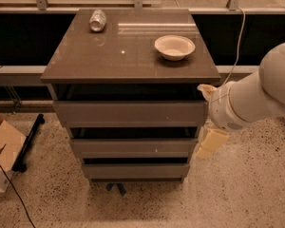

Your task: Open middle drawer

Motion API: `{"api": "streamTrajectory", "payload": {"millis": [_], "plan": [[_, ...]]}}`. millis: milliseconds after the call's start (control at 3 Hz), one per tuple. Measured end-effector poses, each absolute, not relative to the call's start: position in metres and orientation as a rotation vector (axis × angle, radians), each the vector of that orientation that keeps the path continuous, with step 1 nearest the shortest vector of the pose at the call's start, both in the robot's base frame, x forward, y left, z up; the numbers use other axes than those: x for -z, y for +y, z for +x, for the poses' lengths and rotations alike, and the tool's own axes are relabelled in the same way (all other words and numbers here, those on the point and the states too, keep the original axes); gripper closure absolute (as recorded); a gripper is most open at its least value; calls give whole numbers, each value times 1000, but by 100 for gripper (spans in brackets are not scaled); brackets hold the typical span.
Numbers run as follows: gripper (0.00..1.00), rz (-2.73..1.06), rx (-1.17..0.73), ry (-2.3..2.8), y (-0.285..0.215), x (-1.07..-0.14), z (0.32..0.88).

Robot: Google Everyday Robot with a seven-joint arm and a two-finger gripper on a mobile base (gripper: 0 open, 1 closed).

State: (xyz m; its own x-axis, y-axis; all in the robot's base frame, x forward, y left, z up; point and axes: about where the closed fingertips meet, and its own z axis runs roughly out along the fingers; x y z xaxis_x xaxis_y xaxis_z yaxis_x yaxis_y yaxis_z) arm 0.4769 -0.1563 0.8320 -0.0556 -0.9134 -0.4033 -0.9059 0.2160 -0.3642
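Note:
The middle drawer (133, 147) is a wide, low grey-brown front with a tiny white speck right of centre. It sits between the taller top drawer (131, 113) and the lowest drawer (135, 170). Its front stands closed, in step with the others. My white arm (256, 99) reaches in from the right. The cream gripper (208, 144) hangs beside the cabinet's right edge at the height of the middle drawer, close to its right end. I cannot tell whether it touches the front.
On the grey tabletop (109, 56) lie a white bowl (174, 47) and a tipped silver can (98, 20). A cardboard box (2, 151) and a black stand foot (29, 137) sit on the speckled floor at left. A cable (237, 46) hangs at back right.

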Motion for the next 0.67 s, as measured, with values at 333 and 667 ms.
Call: {"api": "streamTrajectory", "payload": {"millis": [333, 667], "plan": [[0, -1675, -31, 1917, -140, -789, 488], [0, -1640, -107, 1921, -129, -742, 504]]}}
